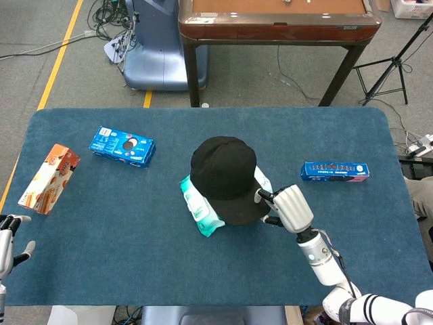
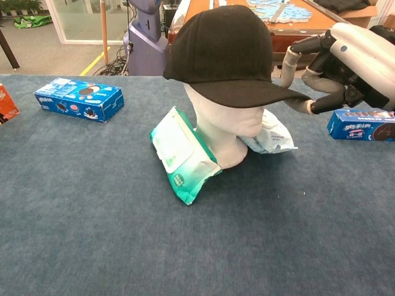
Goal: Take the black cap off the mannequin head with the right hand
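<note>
The right hand [image 1: 289, 208] has a smooth silver-white shell on its back; its fingers [image 2: 304, 44] are pale grey with black links between the segments — the wrist a white cylinder, the arm beyond white with black bands; the left hand [image 1: 8, 238] is likewise white, pale-tipped

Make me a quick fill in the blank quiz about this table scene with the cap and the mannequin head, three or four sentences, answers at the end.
1. The black cap sits on the white ____.
2. The right hand has its fingers at the cap's ____.
3. A teal wipes pack leans against the mannequin head on the blue ____.
4. The left hand holds ____.

Missing words: mannequin head; brim; table; nothing
</note>
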### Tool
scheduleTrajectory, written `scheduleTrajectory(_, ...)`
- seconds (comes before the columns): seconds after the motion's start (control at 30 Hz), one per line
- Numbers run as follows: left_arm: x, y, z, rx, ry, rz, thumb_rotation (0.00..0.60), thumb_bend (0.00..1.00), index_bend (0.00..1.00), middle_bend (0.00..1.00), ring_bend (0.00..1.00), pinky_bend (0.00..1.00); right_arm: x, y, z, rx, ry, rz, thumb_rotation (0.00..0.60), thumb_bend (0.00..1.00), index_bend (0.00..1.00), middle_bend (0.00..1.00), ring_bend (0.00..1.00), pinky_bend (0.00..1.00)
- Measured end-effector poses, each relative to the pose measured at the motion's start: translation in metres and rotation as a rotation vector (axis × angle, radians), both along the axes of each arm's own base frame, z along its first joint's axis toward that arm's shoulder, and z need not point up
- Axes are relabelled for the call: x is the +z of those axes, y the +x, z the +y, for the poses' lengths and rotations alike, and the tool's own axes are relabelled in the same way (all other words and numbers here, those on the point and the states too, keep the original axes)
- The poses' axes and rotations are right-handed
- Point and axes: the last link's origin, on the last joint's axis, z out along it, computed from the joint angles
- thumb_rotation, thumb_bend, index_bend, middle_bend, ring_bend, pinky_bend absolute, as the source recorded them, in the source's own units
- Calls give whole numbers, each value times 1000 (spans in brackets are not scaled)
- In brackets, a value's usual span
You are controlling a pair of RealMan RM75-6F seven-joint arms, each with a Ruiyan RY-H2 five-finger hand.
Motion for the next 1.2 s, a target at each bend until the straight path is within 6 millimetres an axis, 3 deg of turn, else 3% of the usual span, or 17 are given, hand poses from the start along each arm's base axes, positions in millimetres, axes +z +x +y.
scheduleTrajectory(0.4, 0, -1, 0, 8, -3, -2, 600, 227, 346, 349, 221, 466, 6, 13, -6, 88, -93, 45, 600, 399, 684, 1000, 1000, 1000)
scheduleTrajectory(1.2, -1, 0, -1, 14, -7, 1, 600, 227, 347, 349, 221, 466, 30, 44, -11, 199, -216, 64, 600, 416, 716, 1000, 1000, 1000)
